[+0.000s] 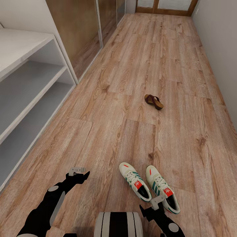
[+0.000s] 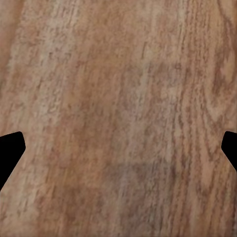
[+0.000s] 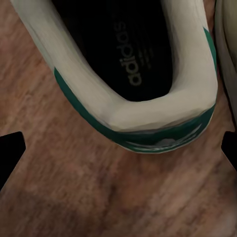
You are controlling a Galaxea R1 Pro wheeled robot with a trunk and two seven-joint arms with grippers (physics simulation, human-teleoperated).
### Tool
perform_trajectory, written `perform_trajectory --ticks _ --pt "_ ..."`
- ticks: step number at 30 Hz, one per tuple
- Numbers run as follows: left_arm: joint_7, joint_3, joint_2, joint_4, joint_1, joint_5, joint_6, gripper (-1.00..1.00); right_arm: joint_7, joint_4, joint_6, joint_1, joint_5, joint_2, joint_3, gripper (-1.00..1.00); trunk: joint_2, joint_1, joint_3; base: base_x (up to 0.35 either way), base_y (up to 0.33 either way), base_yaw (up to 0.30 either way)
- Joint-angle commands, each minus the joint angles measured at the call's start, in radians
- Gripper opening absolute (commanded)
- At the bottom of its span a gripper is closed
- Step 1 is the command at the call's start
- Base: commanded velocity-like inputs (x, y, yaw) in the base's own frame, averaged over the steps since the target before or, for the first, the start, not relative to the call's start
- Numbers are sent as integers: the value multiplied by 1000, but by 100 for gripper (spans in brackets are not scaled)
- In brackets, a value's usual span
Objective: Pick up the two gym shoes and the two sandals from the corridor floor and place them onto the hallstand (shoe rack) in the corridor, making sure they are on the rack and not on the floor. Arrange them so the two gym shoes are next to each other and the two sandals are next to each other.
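While the floor (image 1: 138, 82) fills most of the frame, the rack (image 1: 29, 72) lines the left edge. Two sneakers (image 1: 149, 186) sit bottom centre, one sandal (image 1: 153, 101) mid-frame. Left gripper (image 1: 78, 171) and right gripper (image 1: 157, 202) gape wide, empty.

Two gym shoes on the floor (image 1: 138, 65), side by side: one (image 1: 134, 181), two (image 1: 162, 188). One sandal (image 1: 153, 101) in sight, just the one, well up the corridor. One shoe rack (image 1: 26, 75) along the wall, two open shelf rows counted under its top. Two grippers down low: left (image 1: 79, 171), right (image 1: 155, 203).
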Motion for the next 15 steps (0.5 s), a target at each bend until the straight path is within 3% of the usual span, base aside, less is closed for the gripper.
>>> perform_trajectory --ticks 1,15 --pt "-5 2 0 -1 0 4 8 100 2 3 -7 0 10 0 -2 100 0 0 -1 0 0 0" --pt "-5 2 -2 -1 0 4 8 100 1 12 -23 0 10 0 -3 100 0 0 -1 0 0 0"
